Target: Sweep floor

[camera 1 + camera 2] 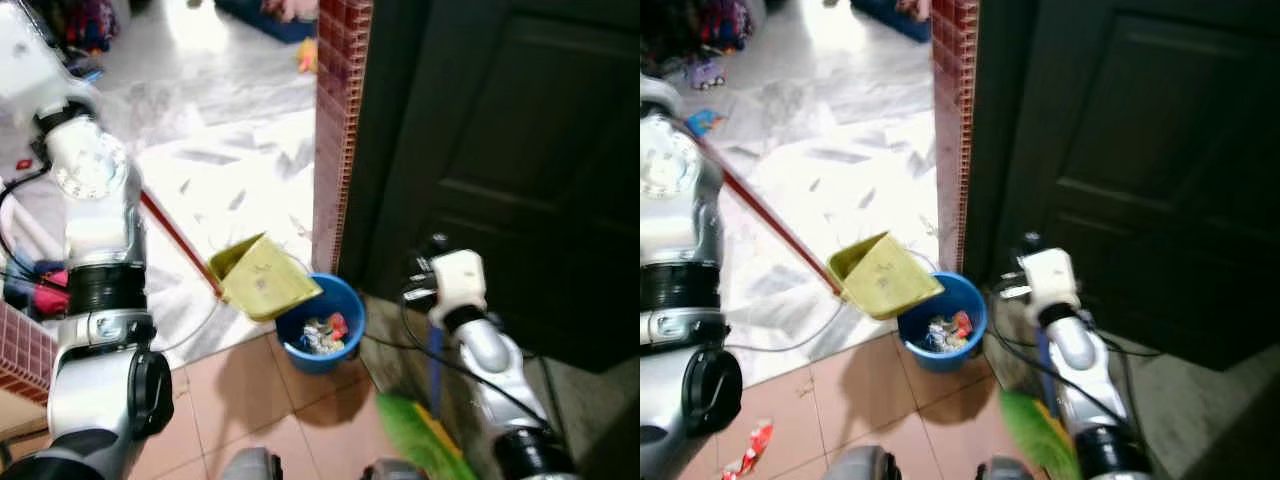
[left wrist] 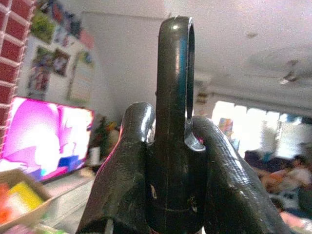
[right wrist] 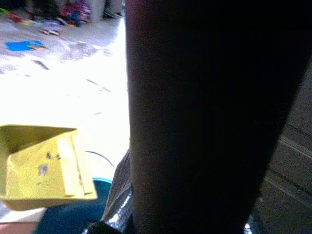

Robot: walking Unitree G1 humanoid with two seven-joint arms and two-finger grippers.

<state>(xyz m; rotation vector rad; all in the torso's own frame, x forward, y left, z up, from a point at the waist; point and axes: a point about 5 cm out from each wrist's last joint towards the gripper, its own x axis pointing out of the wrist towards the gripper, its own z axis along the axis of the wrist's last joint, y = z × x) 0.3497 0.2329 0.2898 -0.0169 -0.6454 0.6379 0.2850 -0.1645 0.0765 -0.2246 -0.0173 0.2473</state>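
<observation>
**Dustpan tipped over a blue bin by the doorway**

A yellow dustpan (image 1: 262, 278) on a long red handle (image 1: 178, 240) hangs tilted over the rim of a blue bin (image 1: 322, 322), which holds bits of rubbish. The bin stands on tan tiles just beside a brick pillar (image 1: 338, 120) and a dark door (image 1: 500, 150). The left gripper (image 2: 171, 146) points upward, its fingers (image 2: 127, 161) closed tight around a dark rod with a loop at its end. The right arm (image 1: 480, 350) reaches forward near a green broom (image 1: 425, 440); I cannot tell how its fingers stand. A red scrap (image 1: 748, 448) lies on the tiles.
</observation>
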